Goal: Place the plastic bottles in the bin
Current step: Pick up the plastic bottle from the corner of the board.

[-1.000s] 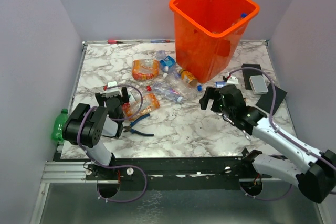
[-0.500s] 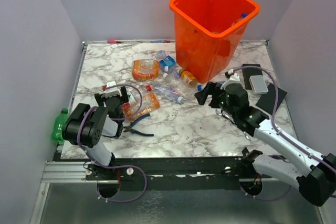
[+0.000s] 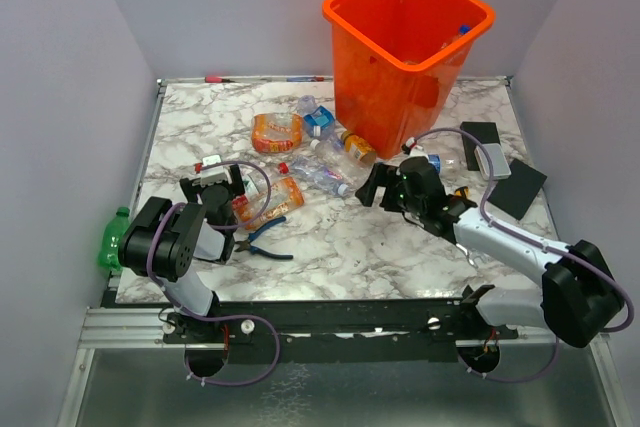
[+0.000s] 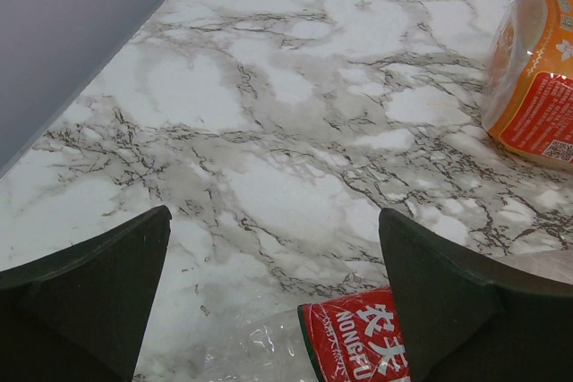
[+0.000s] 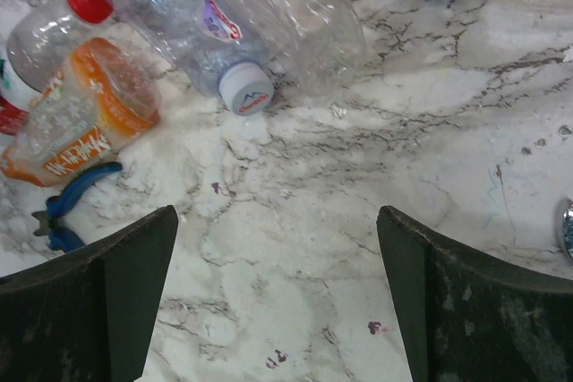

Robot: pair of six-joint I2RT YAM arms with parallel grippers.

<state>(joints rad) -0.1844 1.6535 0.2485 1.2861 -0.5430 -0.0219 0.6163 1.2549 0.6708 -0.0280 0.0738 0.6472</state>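
right claw (image 5: 276,221) state: fingers apart, nothing between them; it hangs low over bare desk (image 5: 304,310), just short of the bottle cluster.
left claw (image 4: 273,216) state: fingers apart, nothing gripped; a red-label bottle (image 4: 354,346) lies on the desk at the near edge of the gap.
task item location: the plastic bottles (image 3: 310,162) lie in a loose cluster between my two claws, left of the foot of the bin (image 3: 410,47); a green bottle (image 3: 113,239) sits off the desk's left edge.
bin location: far side of the desk, right of centre, upright.
risk 1: the white-cap bottle (image 5: 224,51) is nearest, clear and rounded; an off-centre closure would likely squirt it aside.
risk 2: bottles in the cluster touch each other; a wide closure may catch two, or drag a neighbour.
risk 3: the pliers (image 5: 67,212) lie just beside the orange-label bottle (image 5: 85,118); a low sweep there could snag the wrong item.
risk 4: the bin is tall; too low a carry would strike its wall or rim.
right arm pose: stretched forward and leftward, forearm low, wrist pitched down at the cluster.
left arm pose: folded near its base, elbow raised, claw low and pointing forward.
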